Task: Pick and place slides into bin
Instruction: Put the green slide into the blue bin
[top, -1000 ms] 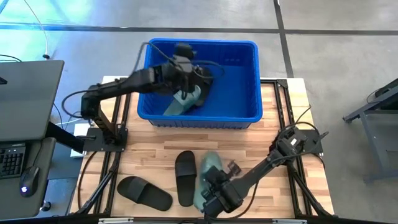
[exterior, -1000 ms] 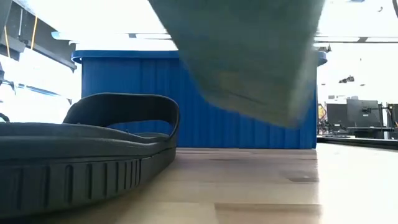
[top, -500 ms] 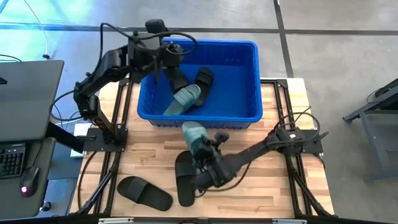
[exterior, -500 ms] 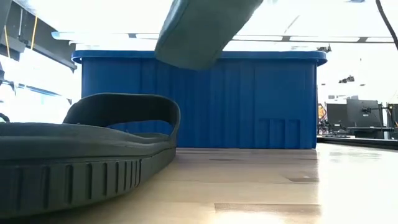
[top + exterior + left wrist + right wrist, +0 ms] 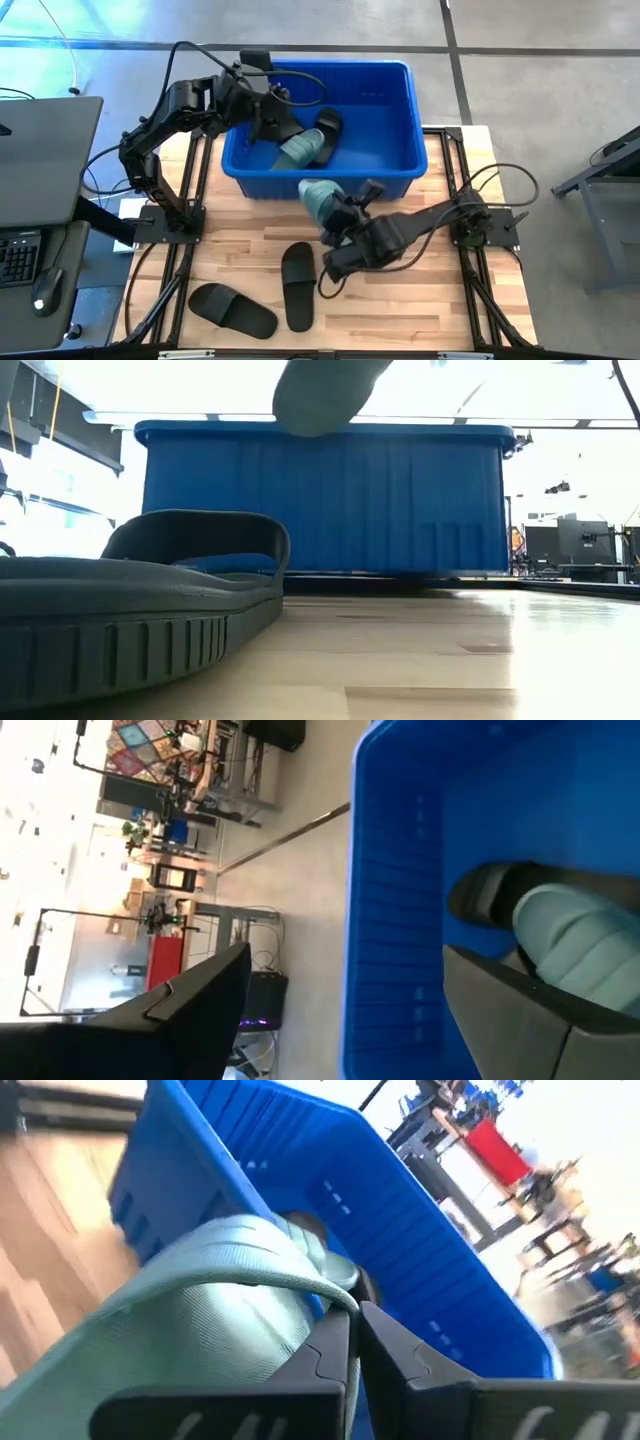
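Note:
The blue bin [image 5: 400,110] stands at the table's far middle and holds a green slide [image 5: 300,150] and two black slides [image 5: 327,127]. My right gripper [image 5: 335,213] is shut on the second green slide [image 5: 317,196], which hangs at the bin's near wall and shows high in the low view [image 5: 325,395]. My left gripper [image 5: 262,98] is open. Its fingers [image 5: 190,1010] hang high above the bin's left side [image 5: 385,920]. Two black slides [image 5: 298,285] [image 5: 232,308] lie sole down on the near table. My right gripper pinches the green slide's strap at its edge [image 5: 335,1295] between its two shut fingers [image 5: 320,1355]. The slide is lifted clear of the table, toe end toward the bin. My left gripper: its fingers do not touch the bin's wall.
A black slide [image 5: 140,600] fills the low view's near left. A desk with a keyboard and mouse [image 5: 40,290] stands beyond the table's left edge. Bare wood [image 5: 440,300] lies at the near right.
My right gripper has carried the green slide up and toward the table's far edge, to the bin's near wall. My left gripper has risen and come over the bin's left side. The bin has shifted slightly right, and a dark gap shows under it in the low view.

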Controlling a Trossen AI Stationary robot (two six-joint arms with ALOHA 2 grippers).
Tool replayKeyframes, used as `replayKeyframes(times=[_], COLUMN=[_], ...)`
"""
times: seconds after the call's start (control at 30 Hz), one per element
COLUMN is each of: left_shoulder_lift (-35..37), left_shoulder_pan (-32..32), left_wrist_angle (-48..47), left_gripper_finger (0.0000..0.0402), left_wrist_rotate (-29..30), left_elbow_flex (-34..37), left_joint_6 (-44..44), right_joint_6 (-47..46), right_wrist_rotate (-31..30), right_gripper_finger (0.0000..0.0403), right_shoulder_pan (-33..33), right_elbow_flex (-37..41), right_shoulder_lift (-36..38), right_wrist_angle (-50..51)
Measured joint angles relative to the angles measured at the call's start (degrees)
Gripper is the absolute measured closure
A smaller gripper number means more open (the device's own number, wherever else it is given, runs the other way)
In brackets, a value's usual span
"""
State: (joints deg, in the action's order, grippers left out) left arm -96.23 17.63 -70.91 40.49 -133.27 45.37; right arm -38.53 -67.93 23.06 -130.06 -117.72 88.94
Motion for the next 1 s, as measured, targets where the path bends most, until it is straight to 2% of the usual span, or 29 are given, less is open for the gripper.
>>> replayKeyframes(times=[0.13, 0.27, 0.33, 0.5, 0.57, 0.63, 0.73, 1.0], left_shoulder_lift=[0.0, 0.0, -0.1, 0.0, 0.0, 0.0, 0.0, 0.0], left_shoulder_pan=[0.0, 0.0, 0.0, 0.0, 0.0, 0.0, 0.0, 0.0], left_wrist_angle=[-0.1, -0.5, -0.7, 0.5, 0.6, 0.6, 0.5, 0.5], left_gripper_finger=[0.0092, 0.0092, 0.0097, 0.0122, 0.0132, 0.0141, 0.0152, 0.0169], left_wrist_rotate=[0.0, -2.7, -5.4, -6.1, -6.0, -6.0, -6.0, -6.0], left_elbow_flex=[0.0, 1.2, 1.8, 3.0, 3.0, 3.0, 3.0, 3.0], left_joint_6=[-1.3, -5.9, -5.8, -5.5, -5.1, -5.1, -5.1, -5.2], right_joint_6=[0.7, 1.7, 2.4, -8.3, -4.3, 1.2, 2.5, 6.7], right_wrist_rotate=[2.3, 9.2, 6.2, -4.4, -6.8, -8.9, -9.8, -7.8], right_gripper_finger=[0.0403, 0.0403, 0.0403, 0.0403, 0.0403, 0.0403, 0.0403, 0.0403], right_shoulder_pan=[0.1, 2.1, 3.5, 3.9, 2.8, 1.2, -2.2, -18.7], right_elbow_flex=[0.0, 2.0, 2.7, 2.7, 2.7, 2.7, 2.6, 2.6], right_shoulder_lift=[0.4, -1.1, -2.1, -1.3, -0.4, 0.7, 2.9, 6.0], right_wrist_angle=[-4.9, -12.4, -11.4, 1.7, 0.0, -2.2, -1.1, 1.2])
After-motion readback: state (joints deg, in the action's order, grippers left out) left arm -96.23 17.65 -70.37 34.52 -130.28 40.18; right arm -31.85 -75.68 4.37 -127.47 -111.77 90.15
